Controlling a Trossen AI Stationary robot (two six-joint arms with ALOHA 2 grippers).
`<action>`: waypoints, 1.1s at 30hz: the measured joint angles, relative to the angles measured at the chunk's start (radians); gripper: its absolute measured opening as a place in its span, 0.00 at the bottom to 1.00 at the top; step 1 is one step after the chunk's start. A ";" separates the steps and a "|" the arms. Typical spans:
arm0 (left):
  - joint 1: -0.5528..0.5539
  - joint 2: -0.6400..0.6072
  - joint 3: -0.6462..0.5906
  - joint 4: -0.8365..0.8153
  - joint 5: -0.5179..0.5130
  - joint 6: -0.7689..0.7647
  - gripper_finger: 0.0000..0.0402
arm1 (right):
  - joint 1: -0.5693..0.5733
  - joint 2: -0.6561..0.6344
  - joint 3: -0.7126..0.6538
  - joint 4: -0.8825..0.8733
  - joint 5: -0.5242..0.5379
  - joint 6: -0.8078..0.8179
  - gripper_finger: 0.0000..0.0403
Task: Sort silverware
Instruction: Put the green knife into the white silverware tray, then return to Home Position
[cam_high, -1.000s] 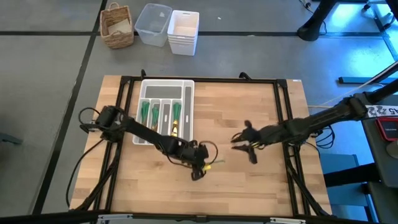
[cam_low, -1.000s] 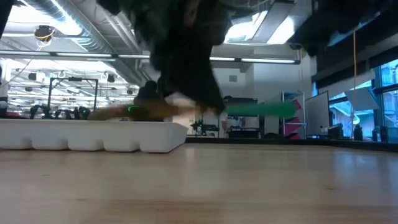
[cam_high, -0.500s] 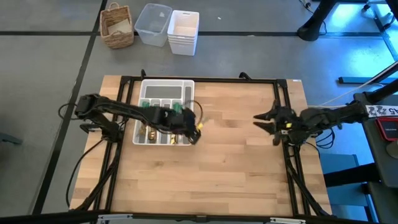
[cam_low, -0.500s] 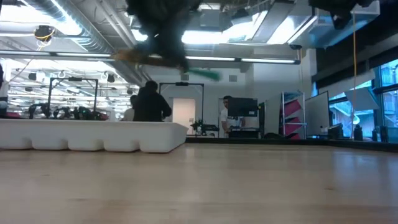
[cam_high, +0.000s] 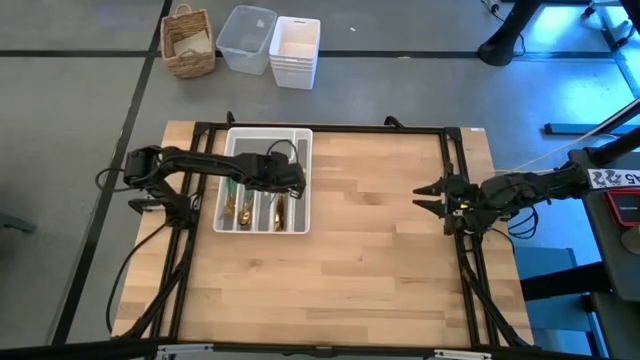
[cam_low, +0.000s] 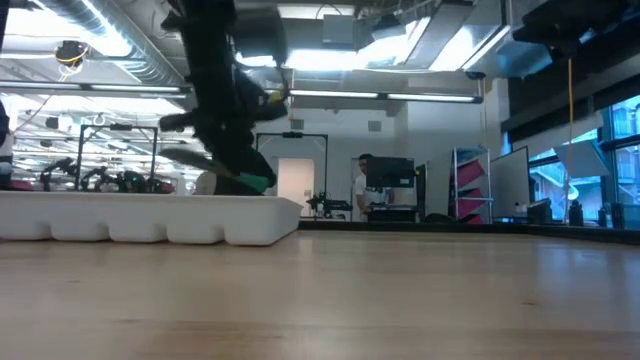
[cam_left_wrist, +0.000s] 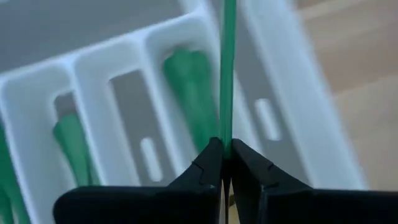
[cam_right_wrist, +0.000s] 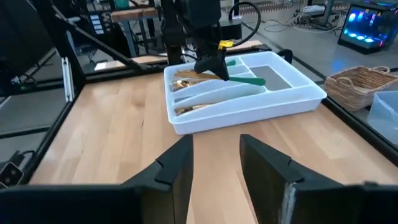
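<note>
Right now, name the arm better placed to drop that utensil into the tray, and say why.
Left. The left gripper is shut on the green-handled utensil above the white tray; the right gripper hangs open at the table's right edge.

A grey floor (cam_high: 80, 150) surrounds the wooden counter (cam_high: 380, 260), with a wicker basket (cam_high: 188, 42) and white bins (cam_high: 295, 50) behind it, under bright ceiling lights (cam_low: 440, 50).

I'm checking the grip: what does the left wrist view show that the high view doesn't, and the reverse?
Only the left wrist view shows the left claw pinched shut on a slim green handle above the tray's slots. Only the high view shows the whole table, the right claw open at the table's right edge, and a basket and bins on the floor. Both show the white tray holding green-handled silverware.
</note>
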 joint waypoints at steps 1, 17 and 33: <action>0.006 0.000 -0.016 -0.001 0.000 -0.028 0.03 | 0.000 0.000 0.000 -0.008 0.000 0.000 0.33; 0.025 0.000 -0.259 0.368 0.017 -0.185 0.05 | 0.000 -0.002 0.000 -0.036 -0.001 -0.034 0.33; 0.052 -0.049 -0.261 0.364 0.111 -0.181 0.34 | 0.000 -0.124 0.000 -0.037 -0.002 -0.037 0.33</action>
